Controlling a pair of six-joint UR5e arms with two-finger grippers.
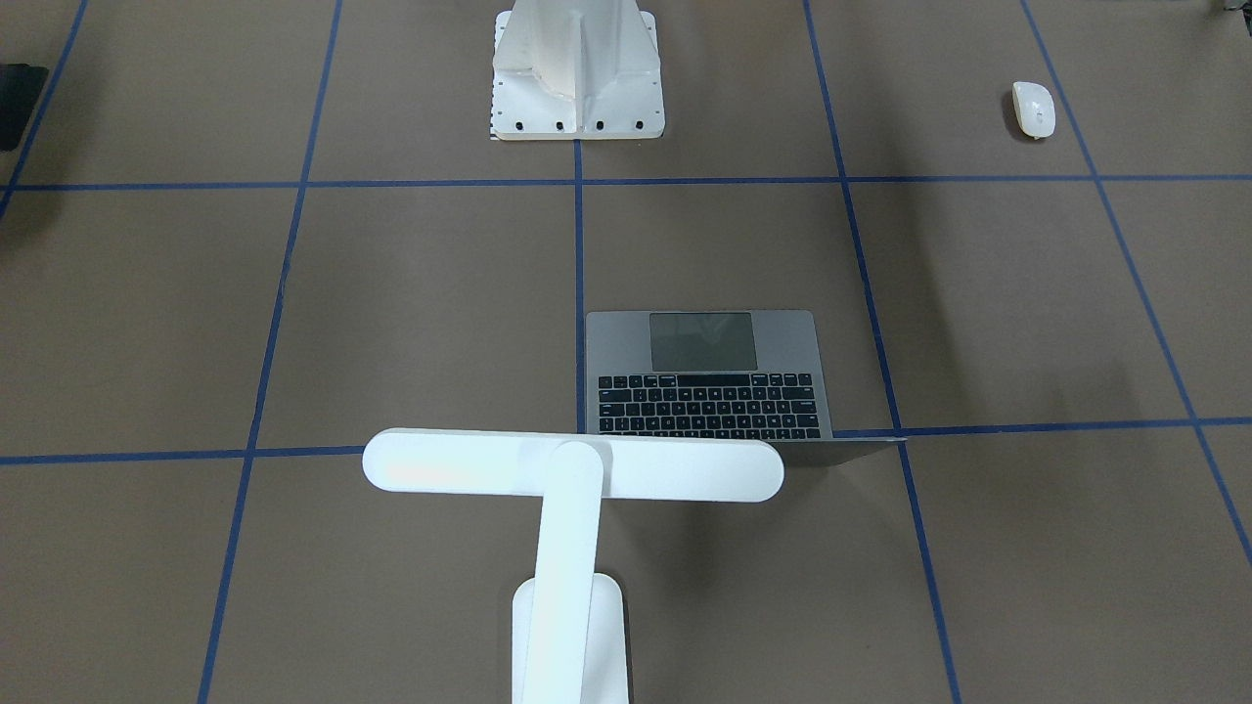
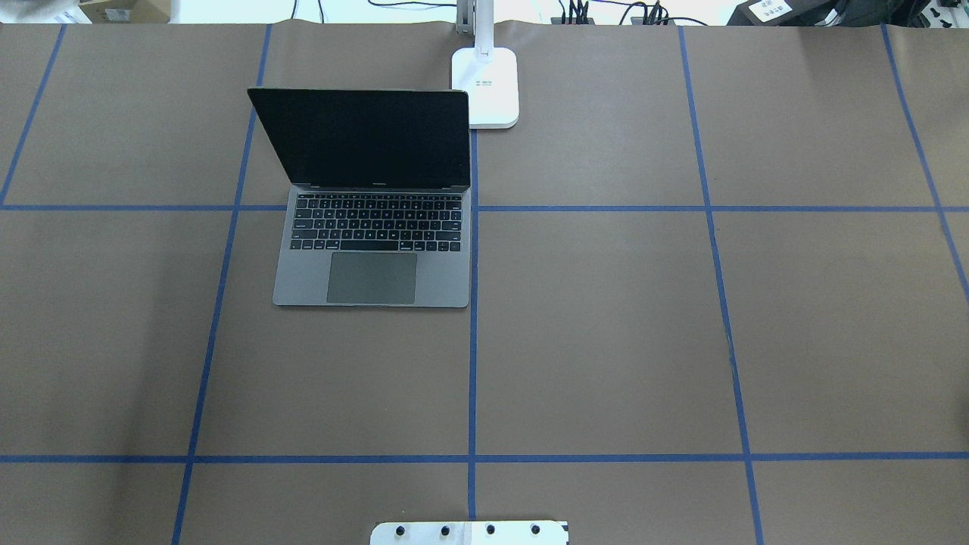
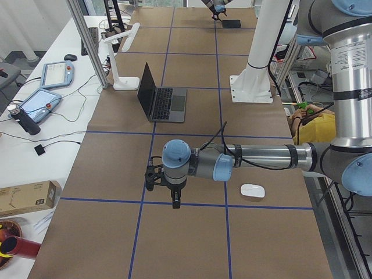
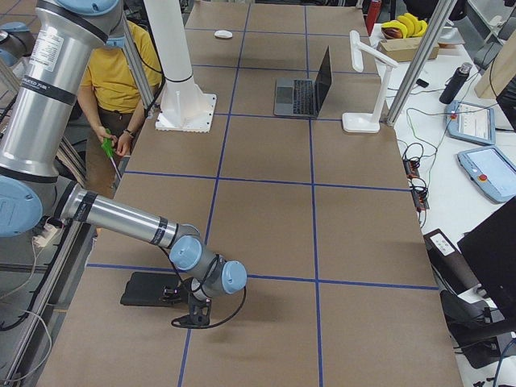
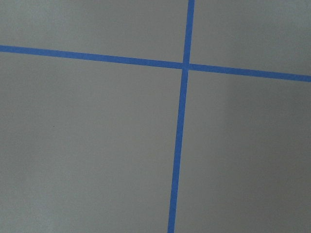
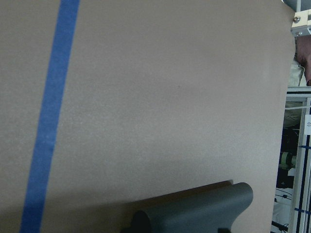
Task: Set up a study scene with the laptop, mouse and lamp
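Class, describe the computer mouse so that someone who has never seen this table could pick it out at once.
Start at the white bolted pedestal on the robot's edge of the brown, blue-taped table. Go along that edge toward the robot's left, to the mouse lying alone beside a tape line. It is a small glossy white oval, far smaller than the grey laptop or white lamp.
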